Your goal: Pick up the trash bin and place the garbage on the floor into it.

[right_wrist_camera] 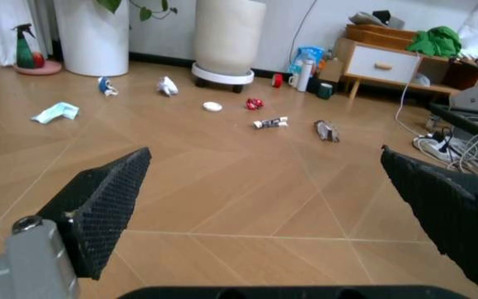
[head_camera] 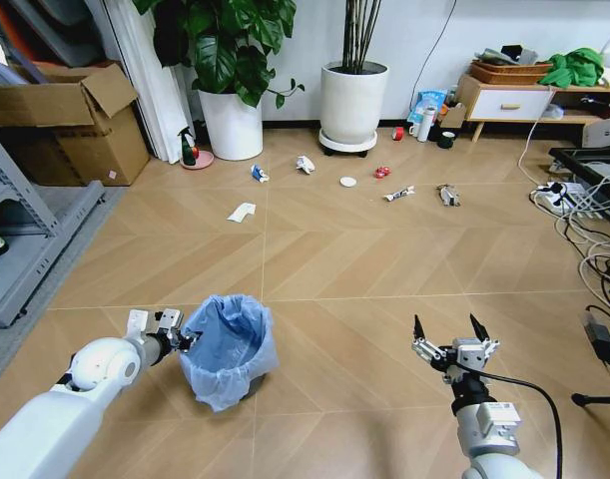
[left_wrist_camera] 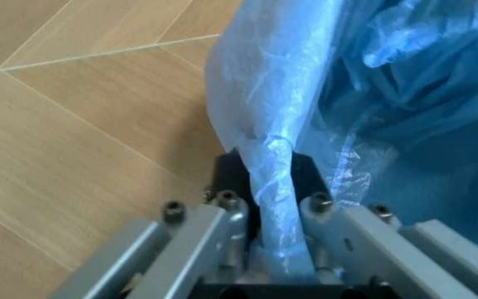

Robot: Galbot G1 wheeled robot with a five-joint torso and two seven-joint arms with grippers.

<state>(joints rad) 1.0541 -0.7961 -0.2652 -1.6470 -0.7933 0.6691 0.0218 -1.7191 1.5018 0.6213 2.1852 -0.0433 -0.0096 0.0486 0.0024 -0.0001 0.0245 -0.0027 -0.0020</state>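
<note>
Herringbone floor (head_camera: 384, 259) carries the bin (head_camera: 228, 349) near the robot, its blue bag rim pinched by the left gripper (head_camera: 181, 337). Right gripper (head_camera: 451, 334) hovers spread, well apart from it. Garbage (head_camera: 347, 182) lies scattered far ahead, by white pots (head_camera: 352, 100).

A brown cardboard box (head_camera: 70, 125) with open flaps sits by a grey metal shelf (head_camera: 25, 235). Two large white round plant pots (head_camera: 232, 124) (head_camera: 352, 103) stand along the wall, a green spray bottle (head_camera: 188, 148) beside one. A low white-drawered wooden cabinet (head_camera: 504, 102) bears what looks like a wicker basket (head_camera: 509, 71).
</note>
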